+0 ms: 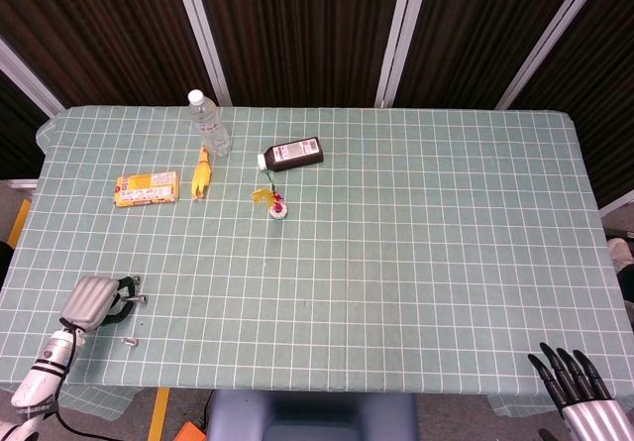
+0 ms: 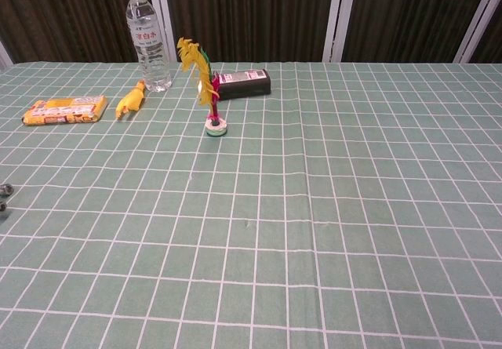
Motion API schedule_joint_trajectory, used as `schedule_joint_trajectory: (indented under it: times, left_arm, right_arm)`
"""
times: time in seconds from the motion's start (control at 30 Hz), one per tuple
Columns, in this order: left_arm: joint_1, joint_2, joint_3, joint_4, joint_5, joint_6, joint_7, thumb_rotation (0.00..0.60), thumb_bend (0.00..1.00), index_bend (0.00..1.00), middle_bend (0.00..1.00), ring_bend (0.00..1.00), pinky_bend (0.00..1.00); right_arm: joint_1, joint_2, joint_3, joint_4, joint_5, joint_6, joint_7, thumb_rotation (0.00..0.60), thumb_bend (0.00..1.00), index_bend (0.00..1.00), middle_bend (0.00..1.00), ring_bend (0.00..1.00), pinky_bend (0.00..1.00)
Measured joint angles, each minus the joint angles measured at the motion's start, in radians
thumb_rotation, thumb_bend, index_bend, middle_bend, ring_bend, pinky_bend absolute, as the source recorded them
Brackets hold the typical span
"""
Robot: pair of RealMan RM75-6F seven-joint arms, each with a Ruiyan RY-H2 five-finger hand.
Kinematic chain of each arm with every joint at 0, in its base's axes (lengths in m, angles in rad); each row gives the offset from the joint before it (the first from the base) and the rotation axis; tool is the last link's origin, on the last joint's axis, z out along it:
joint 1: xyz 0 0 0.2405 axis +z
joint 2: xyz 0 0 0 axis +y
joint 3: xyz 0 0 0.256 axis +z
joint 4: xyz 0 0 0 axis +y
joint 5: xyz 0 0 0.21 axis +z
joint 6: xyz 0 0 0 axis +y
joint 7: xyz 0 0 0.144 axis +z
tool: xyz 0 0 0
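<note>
Yellow snack packet point(image 1: 147, 188) lies flat at the far left of the desk point(image 1: 416, 263). It is well apart from the left robot hand point(image 1: 94, 302), so it has not been picked up at this moment and every step of handling it is left to do.

The desk carries a green checked cloth, and most of its items are grouped at the far left. The water bottle point(image 1: 209, 122) stands upright near the far edge. The black bottle point(image 1: 294, 154) lies on its side to the right of the water bottle. The packet lies nearer the robot than the water bottle and to its left, with the yellow rubber chicken point(image 1: 201, 173) just beside it. The small feathered toy point(image 1: 276, 203) stands upright on its round base, near the black bottle.

The left robot hand rests low over the near left corner of the desk and holds a small metal piece. Its fingers look bent under the palm, though the view is too small to tell whether they are clenched. The right robot hand point(image 1: 575, 386) hangs off the near right edge, released, its fingers spread.
</note>
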Motion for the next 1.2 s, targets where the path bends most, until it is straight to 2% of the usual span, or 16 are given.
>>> schedule_joint_trajectory:
  times: [0.17,0.37,0.63,0.9,1.03,1.2]
  left_arm:
    - [0.006,0.024,0.005,-0.037,0.015,0.029,0.036,0.600,0.41,0.57,1.00,1.00,1.00]
    - [0.016,0.049,0.019,-0.072,0.042,0.063,0.169,0.600,0.41,0.57,1.00,1.00,1.00]
    - [0.034,0.079,0.029,-0.140,0.074,0.116,0.555,0.600,0.41,0.56,1.00,1.00,1.00]
    - [0.038,0.109,0.032,-0.236,0.071,0.094,0.946,0.600,0.41,0.56,1.00,1.00,1.00]
    - [0.038,0.107,0.021,-0.254,0.036,0.064,1.077,0.600,0.41,0.56,1.00,1.00,1.00]
    - [0.039,0.091,0.001,-0.255,-0.019,0.039,1.176,0.600,0.41,0.56,1.00,1.00,1.00]
  right_arm:
    - [-0.001,0.002,-0.001,0.001,-0.003,0.005,0.003,0.600,0.18,0.00,0.00,0.00,0.00]
    - [-0.003,0.003,-0.002,0.003,-0.007,0.013,0.009,0.600,0.18,0.00,0.00,0.00,0.00]
    - [-0.007,0.005,-0.004,0.007,-0.012,0.026,0.019,0.600,0.18,0.00,0.00,0.00,0.00]
    - [-0.009,0.010,-0.006,0.009,-0.019,0.037,0.030,0.600,0.18,0.00,0.00,0.00,0.00]
    - [-0.009,0.013,-0.008,0.010,-0.022,0.037,0.035,0.600,0.18,0.00,0.00,0.00,0.00]
    - [-0.010,0.014,-0.009,0.011,-0.024,0.038,0.036,0.600,0.18,0.00,0.00,0.00,0.00]
